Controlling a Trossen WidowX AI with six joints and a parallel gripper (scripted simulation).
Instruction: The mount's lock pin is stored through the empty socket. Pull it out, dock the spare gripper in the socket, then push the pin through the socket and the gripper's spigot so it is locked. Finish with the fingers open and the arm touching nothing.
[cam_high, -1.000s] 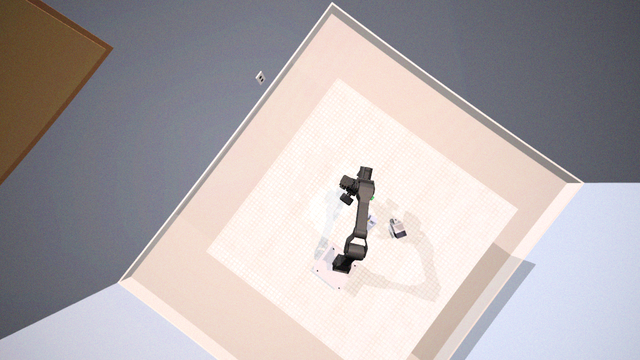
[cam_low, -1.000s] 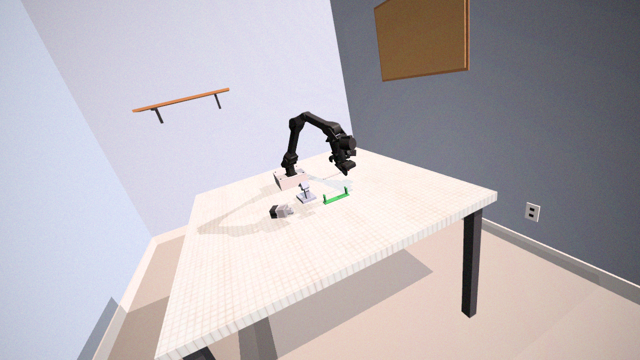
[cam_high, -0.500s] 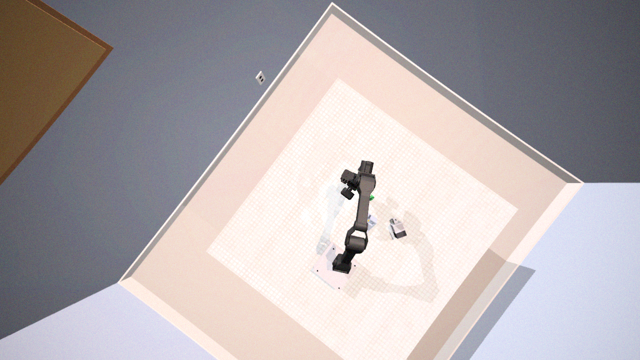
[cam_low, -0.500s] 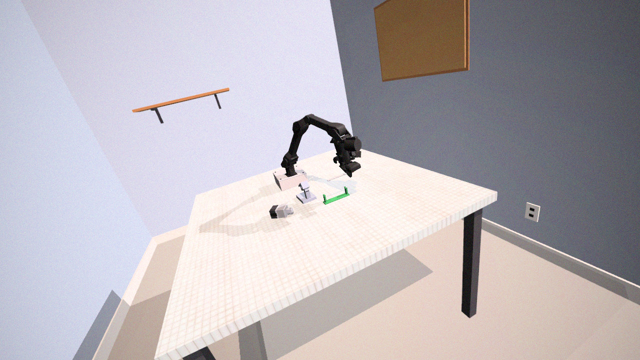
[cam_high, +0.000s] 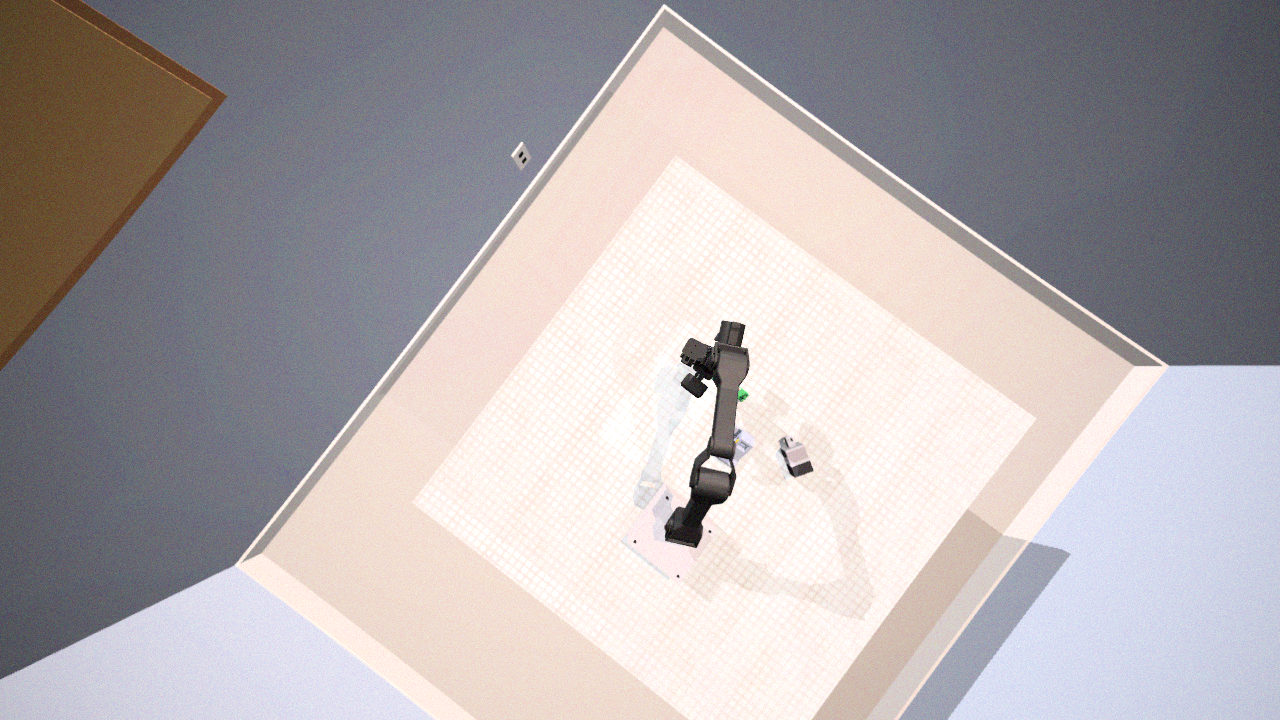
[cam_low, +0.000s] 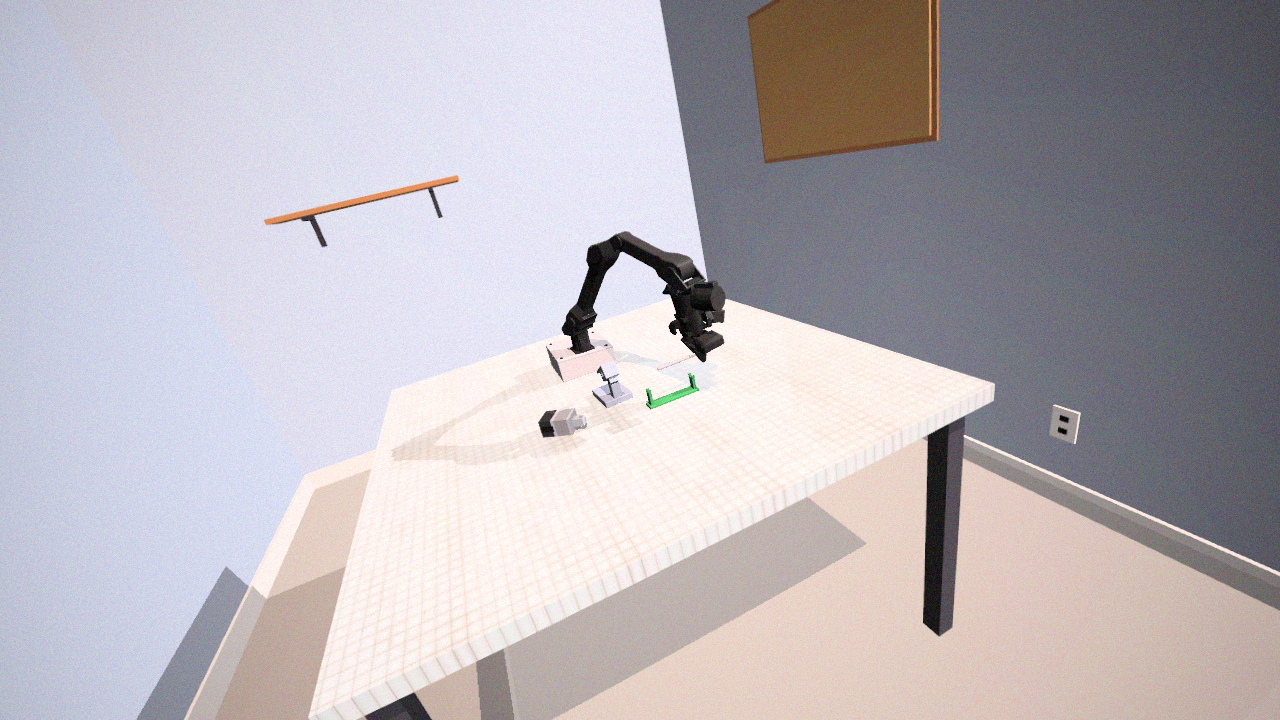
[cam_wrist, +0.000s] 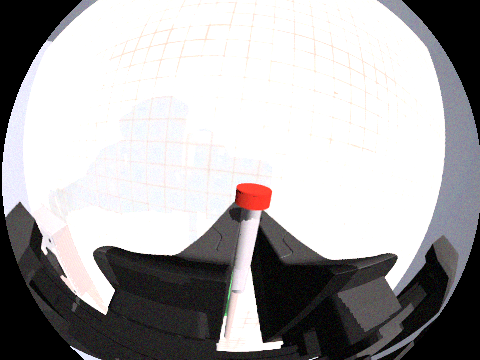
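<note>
My gripper (cam_high: 693, 386) (cam_low: 702, 356) (cam_wrist: 250, 212) grasps the lock pin (cam_low: 677, 362) (cam_wrist: 246, 242) above a pale gridded table (cam_high: 572, 501) (cam_low: 537, 555) (cam_wrist: 320, 100), its fingers nearly together with only the pin's thickness between them. In the wrist view, the pin's red head (cam_wrist: 253, 196) sits just beyond the fingertips, and the light gray shaft runs back between the two black fingers, thinner at its far end. From the exterior camera I see the shaft as a slender line reaching out from the claw toward the side of the arm's base, held clear of the tabletop.

The pin is out of the mount (cam_high: 741, 445) (cam_low: 612, 390), a small pale lavender stand on the table, near the pink-white base block (cam_high: 648, 550) (cam_low: 581, 361) (cam_wrist: 75, 260) that carries my black arm (cam_high: 725, 411) (cam_low: 648, 250). Beside the mount stands a green bracket (cam_high: 742, 394) (cam_low: 673, 396) (cam_wrist: 229, 300) with an upright at each end; the claw is apart from it. The spare gripper (cam_high: 794, 456) (cam_low: 562, 422), gray with a black end, lies on its side on the table, undocked and apart from the mount.
</note>
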